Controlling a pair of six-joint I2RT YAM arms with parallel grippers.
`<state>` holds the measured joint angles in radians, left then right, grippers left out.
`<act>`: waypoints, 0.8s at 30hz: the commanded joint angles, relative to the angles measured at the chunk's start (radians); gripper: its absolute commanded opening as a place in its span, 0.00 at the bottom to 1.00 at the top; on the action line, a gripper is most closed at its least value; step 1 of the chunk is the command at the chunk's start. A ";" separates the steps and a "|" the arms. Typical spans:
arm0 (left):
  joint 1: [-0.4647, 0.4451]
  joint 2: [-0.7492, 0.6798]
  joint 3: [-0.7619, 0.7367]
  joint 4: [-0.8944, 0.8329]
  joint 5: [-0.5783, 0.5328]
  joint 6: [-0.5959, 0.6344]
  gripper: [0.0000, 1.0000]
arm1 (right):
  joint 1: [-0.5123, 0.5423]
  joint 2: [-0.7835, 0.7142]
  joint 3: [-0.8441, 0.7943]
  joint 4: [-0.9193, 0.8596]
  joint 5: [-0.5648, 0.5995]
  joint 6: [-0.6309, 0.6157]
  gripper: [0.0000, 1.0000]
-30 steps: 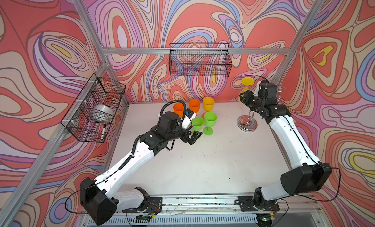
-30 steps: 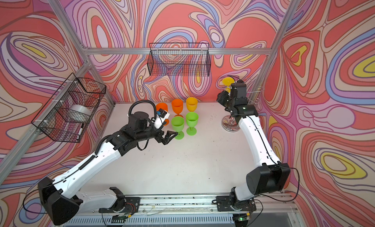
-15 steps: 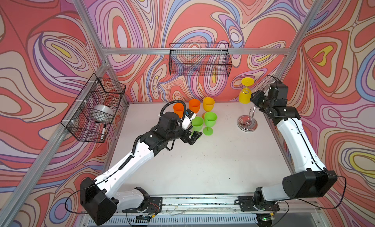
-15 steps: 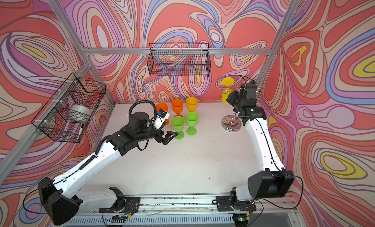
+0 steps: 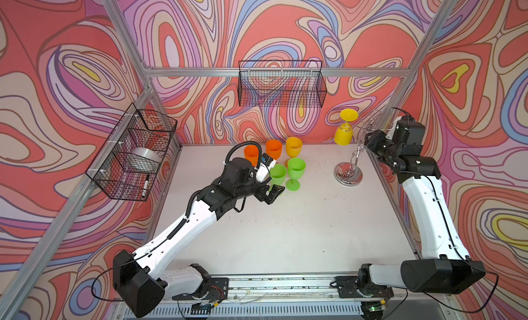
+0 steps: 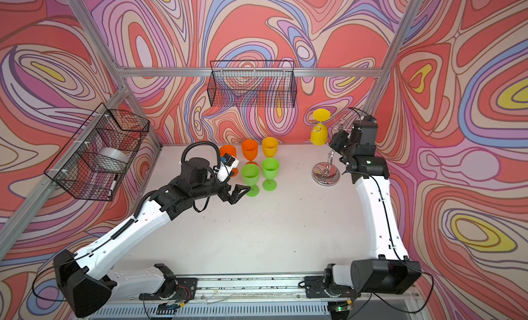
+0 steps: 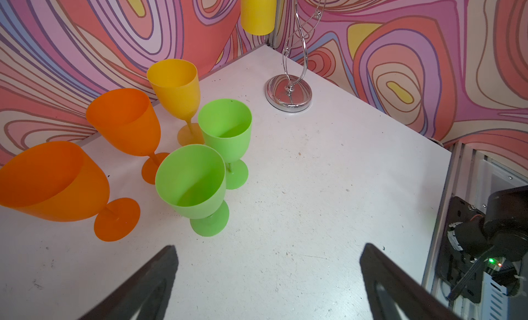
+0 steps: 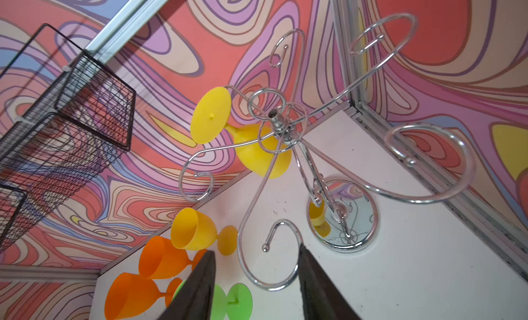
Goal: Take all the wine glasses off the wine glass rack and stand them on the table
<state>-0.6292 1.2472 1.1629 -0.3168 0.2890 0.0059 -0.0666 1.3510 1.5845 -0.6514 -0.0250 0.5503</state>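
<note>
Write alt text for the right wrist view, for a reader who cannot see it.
A yellow glass hangs upside down from one arm of a chrome rack. The open right tool points at an empty wire loop of the rack. Beyond, other glasses stand on the white table.

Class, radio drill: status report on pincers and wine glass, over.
Left pincer open beside green glasses. Right pincer open at rack, holding nothing. Yellow wine glass hangs inverted on rack. Empty wire loop between right fingers.
</note>
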 commanded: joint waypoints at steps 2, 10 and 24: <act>0.000 0.010 -0.003 0.020 0.019 -0.009 1.00 | 0.075 0.030 0.021 0.042 -0.063 0.021 0.49; -0.001 -0.008 -0.008 0.020 0.007 -0.001 1.00 | 0.149 0.163 0.005 0.167 -0.051 0.097 0.49; -0.001 0.014 -0.003 0.021 0.004 -0.004 1.00 | 0.056 0.066 -0.058 0.059 0.068 0.062 0.52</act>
<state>-0.6292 1.2522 1.1629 -0.3168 0.2909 0.0021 0.0357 1.4837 1.5536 -0.5446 0.0124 0.6327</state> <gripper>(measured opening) 0.999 0.514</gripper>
